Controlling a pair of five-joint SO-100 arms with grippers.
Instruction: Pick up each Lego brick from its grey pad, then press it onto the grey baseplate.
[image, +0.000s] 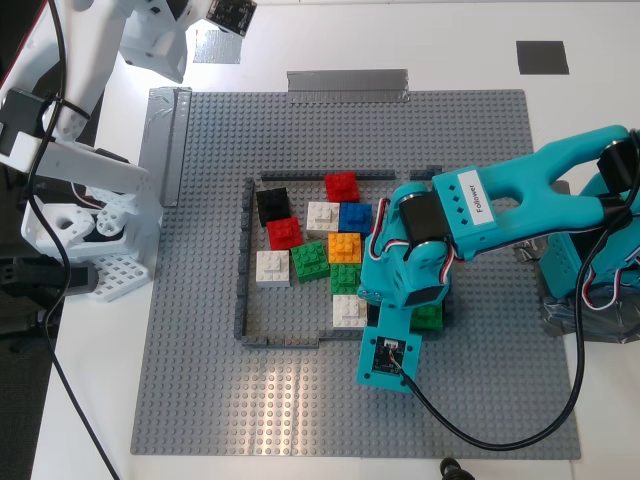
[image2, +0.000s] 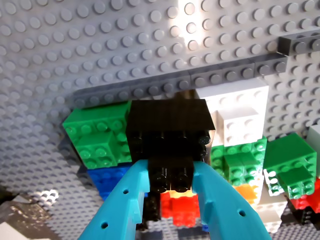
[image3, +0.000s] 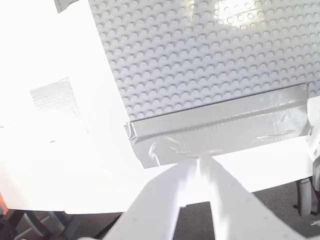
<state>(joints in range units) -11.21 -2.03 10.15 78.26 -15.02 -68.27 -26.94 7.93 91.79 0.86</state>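
My first gripper (image2: 172, 182), the teal one, is shut on a black Lego brick (image2: 169, 131). It holds the brick low over the grey baseplate (image2: 100, 45), between a green brick (image2: 97, 135) and a white one (image2: 240, 117). In the exterior view this gripper (image: 400, 312) covers that brick, at the dark frame's (image: 243, 262) corner nearest the exterior view's lower right. A second black brick (image: 272, 205) sits on the baseplate (image: 460, 140) inside the frame. Both pads are bare: the silvery one (image: 217, 46) (image3: 54, 99) and the dark one (image: 542, 57). My white second gripper (image3: 200, 162) is shut on nothing, off the plate.
Red, blue, orange, green and white bricks (image: 330, 240) cluster inside the frame. Silver tape strips (image: 347, 85) (image3: 220, 131) hold the plate's edges. The white arm (image: 140, 45) and its base (image: 80, 230) stand at the exterior view's left. The teal arm's base (image: 600, 260) is at its right.
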